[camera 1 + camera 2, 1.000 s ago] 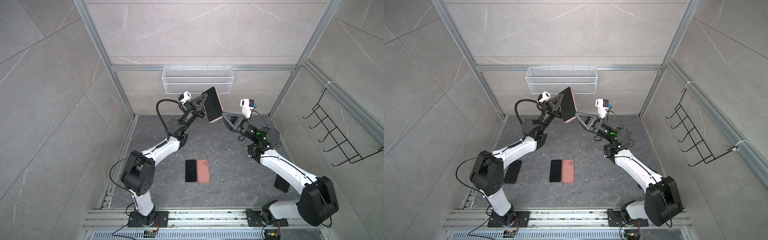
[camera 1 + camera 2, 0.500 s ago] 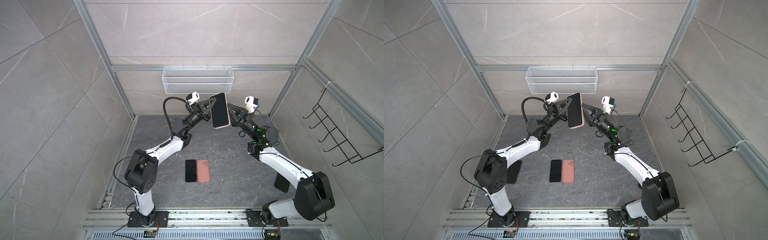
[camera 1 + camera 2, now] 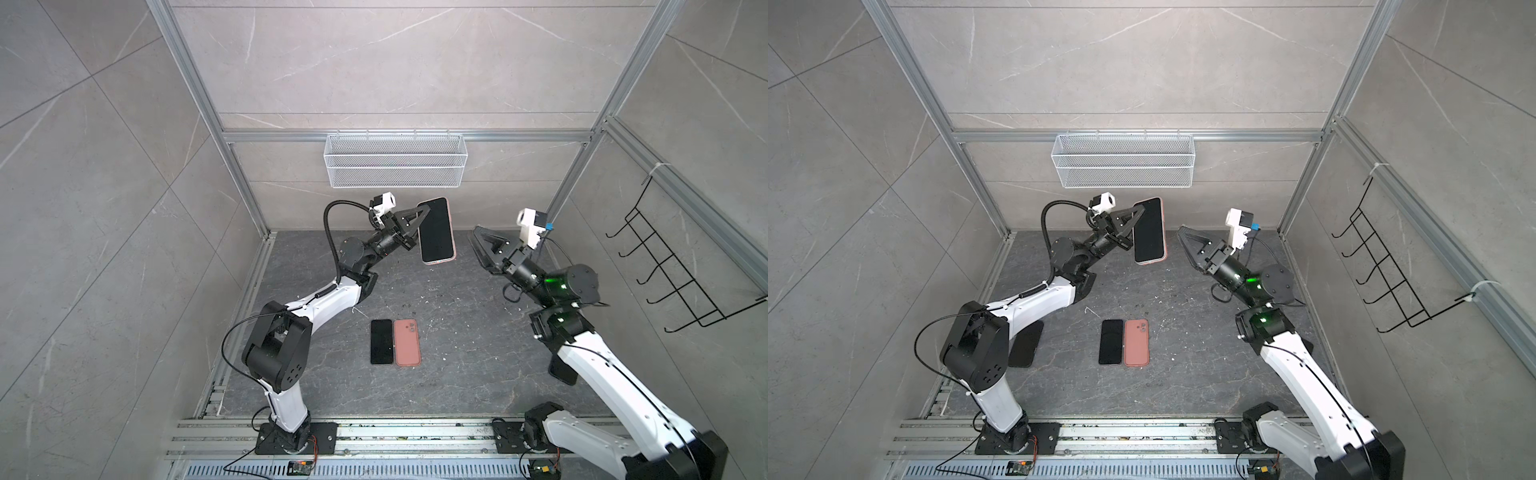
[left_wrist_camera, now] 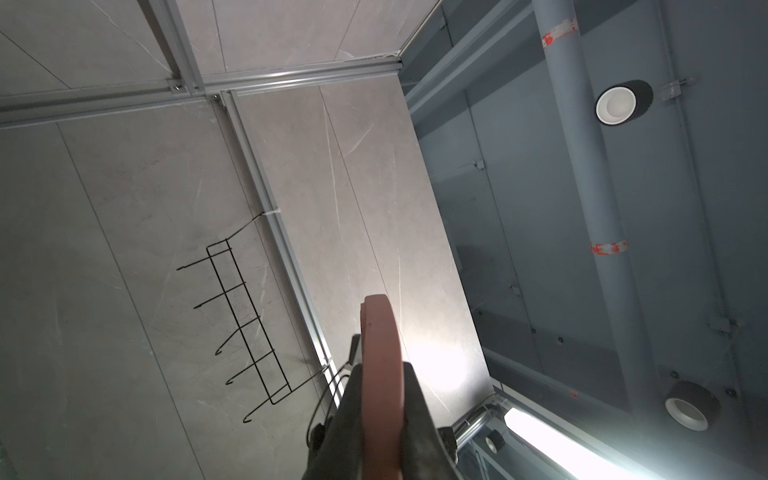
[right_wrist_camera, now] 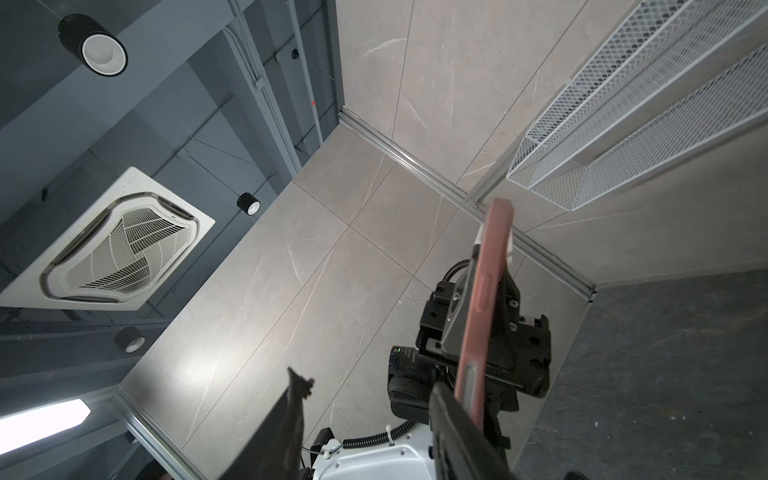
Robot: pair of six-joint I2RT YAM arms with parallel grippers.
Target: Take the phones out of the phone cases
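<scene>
**Left.** My left pincer is raised well above the table, clamped on the cased handset near its far end, one side on the glass and one on the back. In the left wrist view the pink rim of the phone case runs straight out between my two dark fingers, with no gap on either side.

**Middle.** The phone sits fully seated in that case, and the pink border shows along its right and near edges in both top views. The dark screen is turned upward. The long axis runs from the back wall toward the front rail, with the near end leaning a little to the right. That near end hangs free.

**Right.** My right pincer sits just right of the handset, level with its near half, tips aimed at it. A strip of table shows between tips and rim, so there is no contact. In the right wrist view the jaws are apart with nothing between them. From there I see the case edge-on, side buttons toward me.

**Judgement.** The right pincer is free and is the one near the unheld end. The long right-hand edge faces it, so the next move looks like a short reach leftward to catch that rim and peel it off the glass.

**Risk.** My left pincer grips case and phone together, which may fight the peel.
</scene>
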